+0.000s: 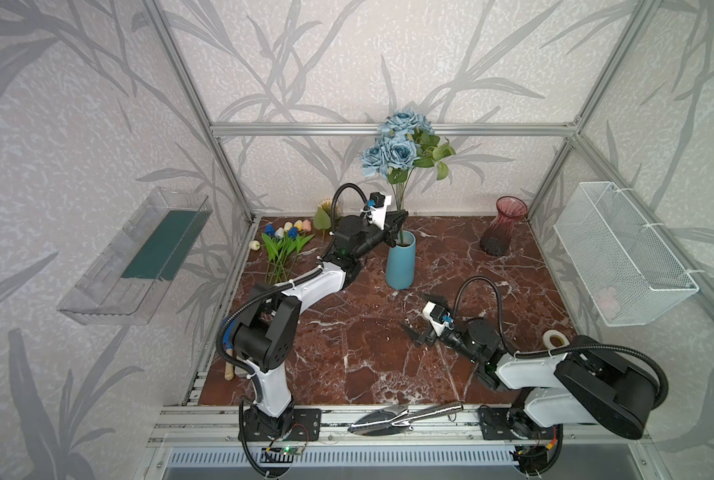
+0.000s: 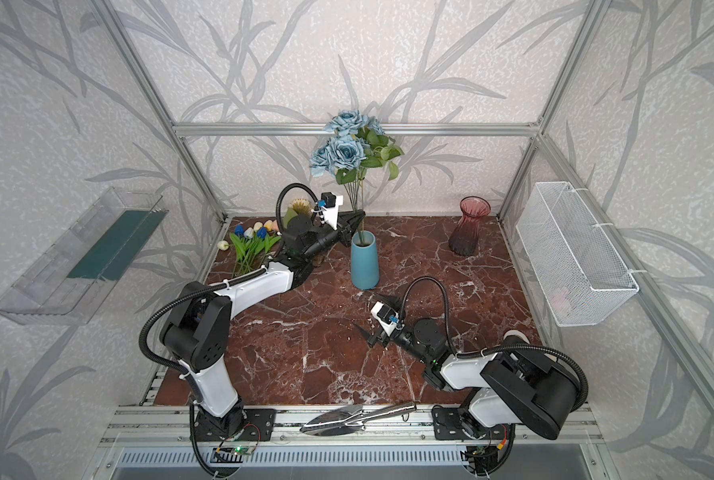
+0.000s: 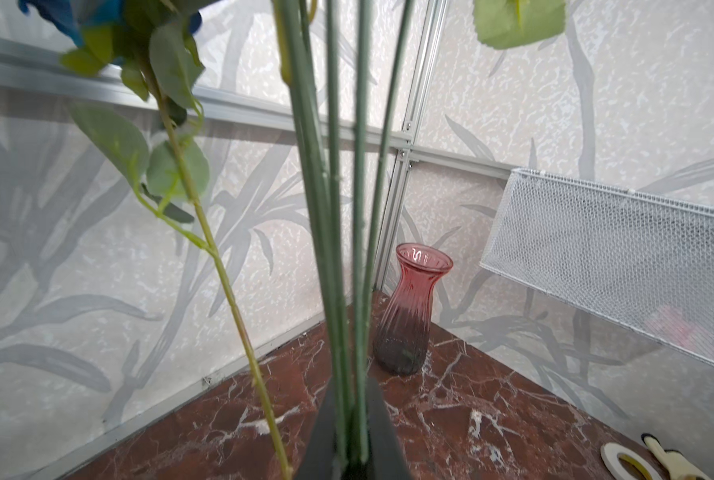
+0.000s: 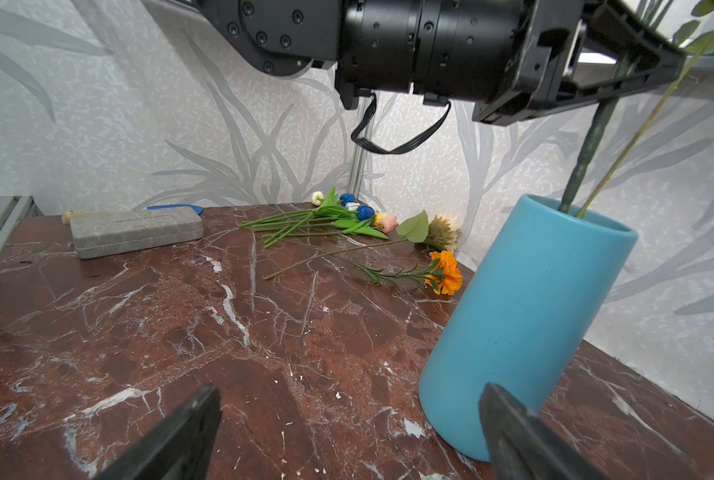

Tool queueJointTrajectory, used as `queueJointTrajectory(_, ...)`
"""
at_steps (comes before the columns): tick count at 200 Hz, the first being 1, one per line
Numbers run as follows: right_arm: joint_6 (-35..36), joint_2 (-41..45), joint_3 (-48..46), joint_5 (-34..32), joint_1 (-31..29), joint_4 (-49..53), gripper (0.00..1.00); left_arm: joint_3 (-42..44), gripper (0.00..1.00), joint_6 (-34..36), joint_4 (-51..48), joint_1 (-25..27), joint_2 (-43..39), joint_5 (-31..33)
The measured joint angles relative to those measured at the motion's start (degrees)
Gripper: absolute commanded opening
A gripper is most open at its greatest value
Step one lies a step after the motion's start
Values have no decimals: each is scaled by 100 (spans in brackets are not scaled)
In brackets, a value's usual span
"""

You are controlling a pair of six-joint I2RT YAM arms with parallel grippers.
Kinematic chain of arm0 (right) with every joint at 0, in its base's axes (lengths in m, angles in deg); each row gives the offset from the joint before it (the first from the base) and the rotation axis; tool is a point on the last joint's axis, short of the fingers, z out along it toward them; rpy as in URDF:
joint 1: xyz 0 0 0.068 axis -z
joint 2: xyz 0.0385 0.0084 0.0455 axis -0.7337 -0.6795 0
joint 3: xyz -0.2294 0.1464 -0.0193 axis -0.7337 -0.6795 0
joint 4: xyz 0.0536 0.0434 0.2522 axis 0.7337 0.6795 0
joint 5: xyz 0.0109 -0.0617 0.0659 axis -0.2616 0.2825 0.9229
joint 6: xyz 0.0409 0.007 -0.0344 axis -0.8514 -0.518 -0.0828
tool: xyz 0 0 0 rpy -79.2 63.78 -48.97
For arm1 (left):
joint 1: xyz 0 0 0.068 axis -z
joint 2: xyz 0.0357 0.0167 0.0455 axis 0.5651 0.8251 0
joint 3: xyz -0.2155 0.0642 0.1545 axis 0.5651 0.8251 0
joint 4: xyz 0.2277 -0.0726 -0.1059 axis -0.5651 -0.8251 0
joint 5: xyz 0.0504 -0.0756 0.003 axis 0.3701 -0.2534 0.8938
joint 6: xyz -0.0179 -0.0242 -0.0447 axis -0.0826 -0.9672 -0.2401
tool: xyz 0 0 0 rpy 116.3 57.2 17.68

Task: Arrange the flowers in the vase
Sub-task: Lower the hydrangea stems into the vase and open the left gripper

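A blue vase (image 1: 401,262) (image 2: 364,259) (image 4: 525,324) stands upright at the back middle of the marble table. The dusty-blue rose bunch (image 1: 396,145) (image 2: 347,147) rises above it, stems (image 3: 330,208) running down into its mouth. My left gripper (image 1: 401,218) (image 2: 357,218) (image 3: 352,386) is shut on those stems just above the rim. Small tulips (image 1: 282,237) (image 4: 347,212), a cream sunflower (image 1: 329,206) (image 4: 444,235) and an orange marigold (image 4: 444,272) lie at the back left. My right gripper (image 1: 419,316) (image 2: 371,314) (image 4: 351,395) hangs open and empty in front of the vase.
A red glass vase (image 1: 502,230) (image 3: 413,307) stands at the back right. A white mesh basket (image 1: 621,253) hangs on the right wall, a clear shelf (image 1: 139,257) on the left. A metal trowel (image 1: 401,415) lies on the front rail, a tape roll (image 1: 554,338) at right, a grey case (image 4: 135,230) at left.
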Motion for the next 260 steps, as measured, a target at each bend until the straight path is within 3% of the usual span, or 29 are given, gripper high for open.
queueJointTrajectory(45, 0, -4, 0, 0, 0, 0, 97, 308, 1, 160, 50, 92, 0, 155)
queueJointTrajectory(72, 0, -24, 0, 0, 0, -4, 98, 485, 9, 210, 85, 127, 0, 232)
queueJointTrajectory(98, 0, -46, 0, 0, 0, -9, 97, 584, 33, 304, 140, 168, 0, 278)
queueJointTrajectory(156, -2, -149, 0, 0, 0, -76, 97, 868, 35, 398, 236, 240, -57, 474)
queueJointTrajectory(169, -2, -175, 0, 0, 0, -83, 97, 931, 40, 400, 205, 238, -125, 531)
queueJointTrajectory(199, -2, -177, 0, -2, 0, -87, 97, 1244, 50, 492, -24, 227, -568, 551)
queueJointTrajectory(260, -4, -133, 0, 17, 0, -35, 98, 2463, 50, 636, -98, -186, -2420, 461)
